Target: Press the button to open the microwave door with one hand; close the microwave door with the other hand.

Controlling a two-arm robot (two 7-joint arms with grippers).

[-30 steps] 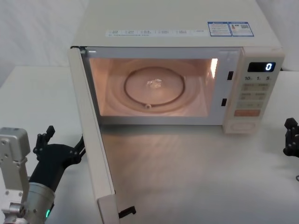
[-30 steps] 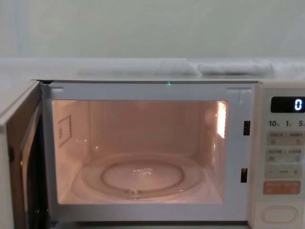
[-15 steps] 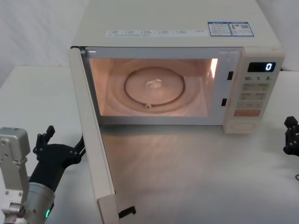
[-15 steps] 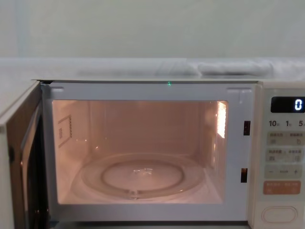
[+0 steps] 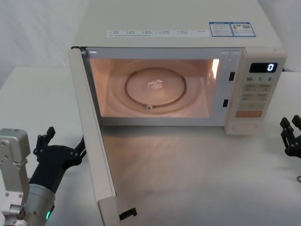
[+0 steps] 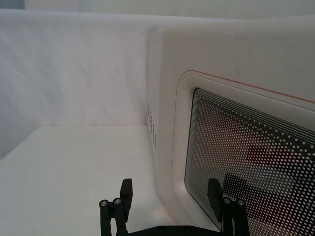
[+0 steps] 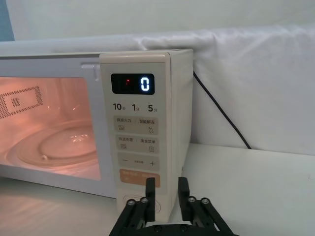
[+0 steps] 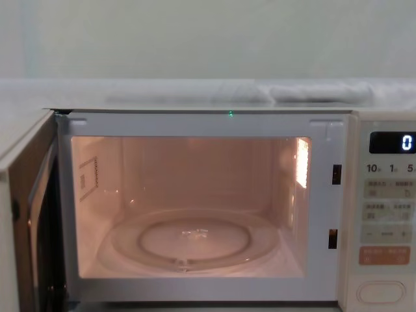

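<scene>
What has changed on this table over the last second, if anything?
Only the right pincer moved: at the table's right edge its fingers opened, reaching a little inward. It holds nothing. The microwave door stayed swung wide open, the left pincer stayed just outside it, and the display still shows 0.

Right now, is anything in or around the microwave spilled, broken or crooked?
Nothing stands out. The microwave door stands wide open, the lit inside holds a clean glass plate lying flat, and the display reads 0. The left gripper waits open outside the door; the right gripper is off to the side.
</scene>
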